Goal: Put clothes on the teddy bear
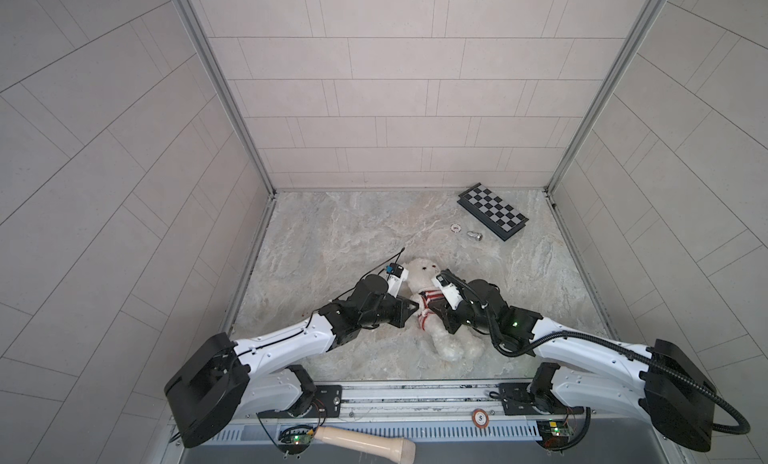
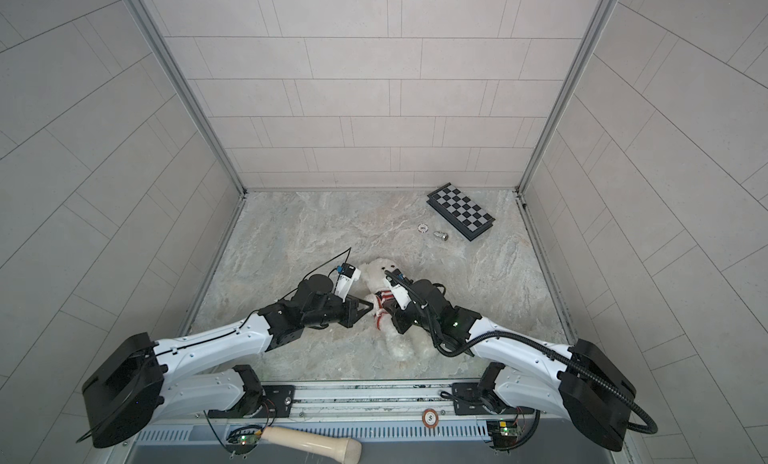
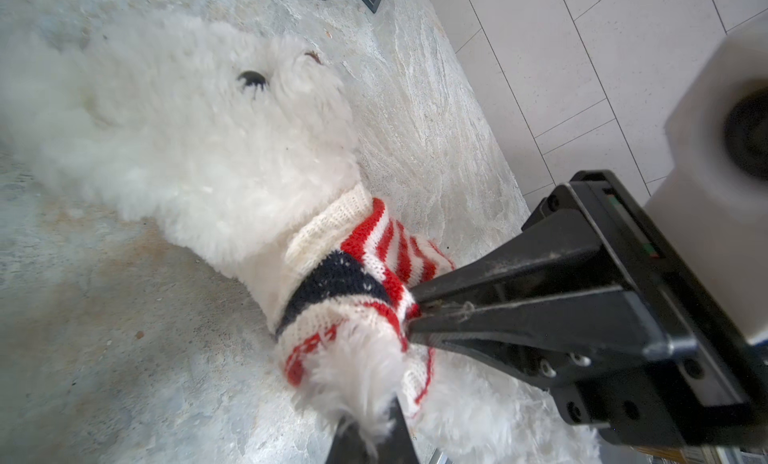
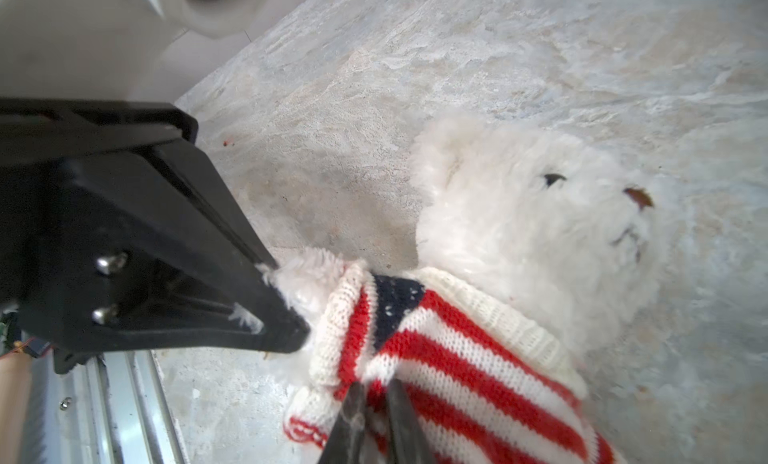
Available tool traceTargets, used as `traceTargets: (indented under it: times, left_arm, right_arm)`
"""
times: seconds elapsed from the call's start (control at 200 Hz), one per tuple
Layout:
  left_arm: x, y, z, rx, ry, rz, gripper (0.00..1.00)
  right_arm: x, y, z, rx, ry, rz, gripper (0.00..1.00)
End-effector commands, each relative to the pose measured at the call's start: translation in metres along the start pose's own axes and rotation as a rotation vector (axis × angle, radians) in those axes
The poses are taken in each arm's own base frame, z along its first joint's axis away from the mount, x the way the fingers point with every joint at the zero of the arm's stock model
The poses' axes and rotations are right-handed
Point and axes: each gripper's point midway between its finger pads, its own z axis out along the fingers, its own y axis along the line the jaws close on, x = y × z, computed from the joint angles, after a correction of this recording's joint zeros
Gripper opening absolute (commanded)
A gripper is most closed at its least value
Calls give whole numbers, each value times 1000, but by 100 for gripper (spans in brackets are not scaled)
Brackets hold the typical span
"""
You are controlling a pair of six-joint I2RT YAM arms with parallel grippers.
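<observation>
Two pincers clamped: left (image 4: 284,306), bear (image 3: 187,150); right (image 3: 413,312), sweater (image 4: 457,349).

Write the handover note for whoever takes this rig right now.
Left tool: shut on the teddy bear, at its paw poking out of a sleeve.
Right tool: shut on the striped sweater beside that sleeve.
Done: collar is over the head, one arm is through.
Left: the sweater is bunched high on the chest, so pull it down. The other arm is hidden; check it.
</observation>
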Motion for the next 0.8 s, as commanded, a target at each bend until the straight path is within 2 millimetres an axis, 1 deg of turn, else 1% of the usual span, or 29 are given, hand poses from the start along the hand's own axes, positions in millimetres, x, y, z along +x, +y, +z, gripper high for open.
traceTargets:
  times: [0.0, 0.05, 0.18, 0.405, 0.486, 0.621, 0.736, 0.796]
  left_arm:
    - [-14, -11, -7, 15, -45, 39, 0]
    - [-13, -9, -8, 7, -45, 41, 0]
    - [-13, -6, -9, 1, -48, 41, 0]
    - [-14, 1, -13, -7, -58, 34, 0]
    - [-15, 4, -16, -12, -61, 34, 0]
    - [-14, 5, -17, -16, -56, 41, 0]
    - [-15, 3, -15, -2, -55, 36, 0]
    - [-16, 1, -14, 12, -56, 37, 0]
  right_arm:
    - [8, -14, -6, 80, 8, -17, 4]
    - [11, -19, -9, 108, 16, -22, 0]
    - [25, -34, -15, 181, 49, -33, 0]
    - [40, -54, -21, 263, 80, -17, 0]
    - [42, -58, -22, 282, 89, -6, 0]
    - [38, -56, -23, 274, 78, -3, 0]
    - [28, -44, -22, 211, 56, -12, 0]
    - [19, -33, -22, 149, 26, -14, 6]
